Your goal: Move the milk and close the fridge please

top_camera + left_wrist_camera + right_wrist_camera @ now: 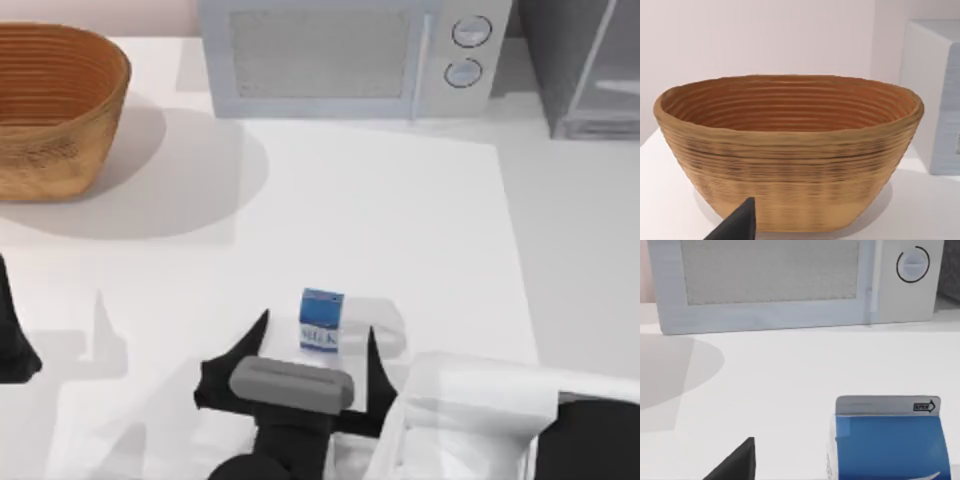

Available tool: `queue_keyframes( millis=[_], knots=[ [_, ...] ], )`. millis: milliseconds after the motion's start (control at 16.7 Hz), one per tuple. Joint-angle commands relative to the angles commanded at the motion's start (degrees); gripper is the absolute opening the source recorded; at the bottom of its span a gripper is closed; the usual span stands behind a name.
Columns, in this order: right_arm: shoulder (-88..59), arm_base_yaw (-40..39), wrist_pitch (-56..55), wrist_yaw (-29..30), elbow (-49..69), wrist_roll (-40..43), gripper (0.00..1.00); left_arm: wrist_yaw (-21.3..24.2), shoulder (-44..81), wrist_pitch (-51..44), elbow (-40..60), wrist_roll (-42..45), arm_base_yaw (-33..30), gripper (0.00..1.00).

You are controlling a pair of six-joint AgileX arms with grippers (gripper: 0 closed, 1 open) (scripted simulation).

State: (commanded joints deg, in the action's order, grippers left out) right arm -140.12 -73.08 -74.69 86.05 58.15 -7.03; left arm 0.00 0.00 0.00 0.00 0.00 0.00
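Note:
The milk [321, 320], a small blue carton with a white lower band, stands upright near the table's front centre. My right gripper [316, 331] reaches in from the front edge and is open, one black fingertip on each side of the carton. In the right wrist view the milk [887, 440] is close and off toward one side, with one fingertip [737, 462] showing apart from it. The fridge [585, 70], a dark-grey cabinet with a pale-framed door panel, is cut off at the back right corner. My left arm [12, 345] is parked at the left edge.
A light-grey microwave [350, 55] with two round knobs stands at the back centre. A woven basket [50, 110] sits at the back left, right in front of the left wrist camera [790, 150]. White table lies between the milk and the fridge.

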Motion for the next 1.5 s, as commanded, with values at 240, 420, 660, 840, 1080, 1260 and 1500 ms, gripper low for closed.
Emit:
queue_keyframes(
  millis=[240, 420, 660, 840, 1080, 1260, 1500],
  knots=[
    [-0.74, 2.78, -2.10, -2.96, 1.01, 2.07, 1.00, 0.00, 0.00, 0.00, 0.00, 0.00, 0.00, 1.00],
    [-1.50, 5.39, -3.86, -5.53, 1.80, 3.86, 1.00, 0.00, 0.00, 0.00, 0.00, 0.00, 0.00, 1.00],
    [-1.54, 5.50, -3.94, -5.65, 1.84, 3.94, 1.00, 0.00, 0.00, 0.00, 0.00, 0.00, 0.00, 1.00],
    [-1.54, 5.50, -3.94, -5.65, 1.84, 3.94, 0.77, 0.00, 0.00, 0.00, 0.00, 0.00, 0.00, 1.00],
    [-1.54, 5.50, -3.94, -5.65, 1.84, 3.94, 0.47, 0.00, 0.00, 0.00, 0.00, 0.00, 0.00, 1.00],
    [-1.54, 5.50, -3.94, -5.65, 1.84, 3.94, 0.25, 0.00, 0.00, 0.00, 0.00, 0.00, 0.00, 1.00],
    [-1.54, 5.50, -3.94, -5.65, 1.84, 3.94, 0.00, 0.00, 0.00, 0.00, 0.00, 0.00, 0.00, 1.00]
  ],
)
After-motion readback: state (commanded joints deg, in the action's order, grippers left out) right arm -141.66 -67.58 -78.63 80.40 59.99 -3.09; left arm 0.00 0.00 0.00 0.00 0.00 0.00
